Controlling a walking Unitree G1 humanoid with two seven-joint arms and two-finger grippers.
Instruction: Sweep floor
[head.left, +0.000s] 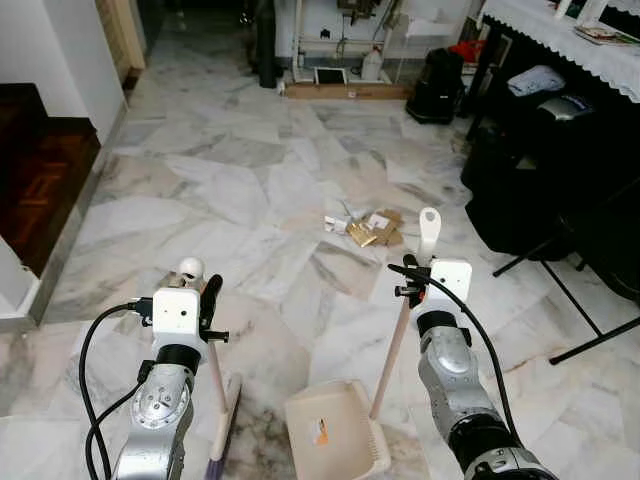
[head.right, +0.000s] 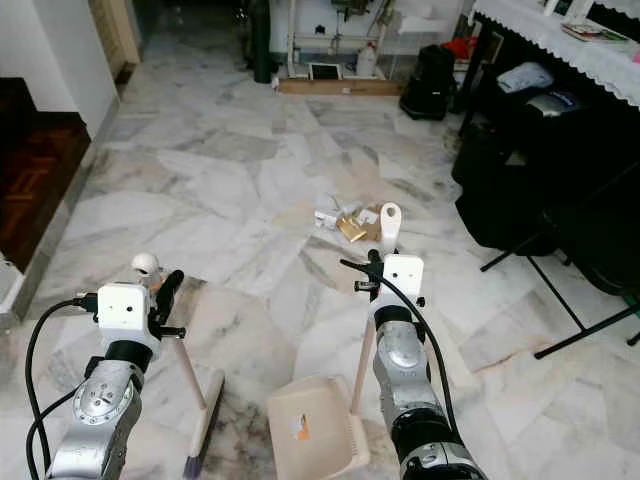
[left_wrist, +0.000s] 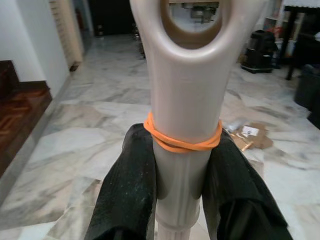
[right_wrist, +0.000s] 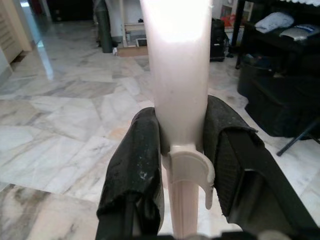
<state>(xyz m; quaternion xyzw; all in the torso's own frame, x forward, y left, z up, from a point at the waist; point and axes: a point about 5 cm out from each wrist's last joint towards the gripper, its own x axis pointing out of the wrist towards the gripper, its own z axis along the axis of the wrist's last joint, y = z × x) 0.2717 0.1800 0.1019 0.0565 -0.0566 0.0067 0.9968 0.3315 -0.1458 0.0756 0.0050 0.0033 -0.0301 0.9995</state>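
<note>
My left gripper (head.left: 205, 300) is shut on the cream broom handle (left_wrist: 185, 110), just below an orange rubber band (left_wrist: 182, 142). The broom head (head.left: 224, 430) rests on the marble floor in front of me. My right gripper (head.left: 412, 272) is shut on the dustpan handle (right_wrist: 181, 75), whose top (head.left: 429, 228) sticks up above the fingers. The cream dustpan (head.left: 335, 430) sits on the floor between my arms. A small pile of cardboard and paper scraps (head.left: 365, 228) lies on the floor ahead, beyond both tools.
A dark wooden step (head.left: 35, 180) is at the left. At the right are a black table with a white lace cloth (head.left: 570, 40), black bags (head.left: 520, 190) and folding stand legs (head.left: 580, 300). A black bag (head.left: 436, 88) and shelving (head.left: 340, 40) stand at the far end.
</note>
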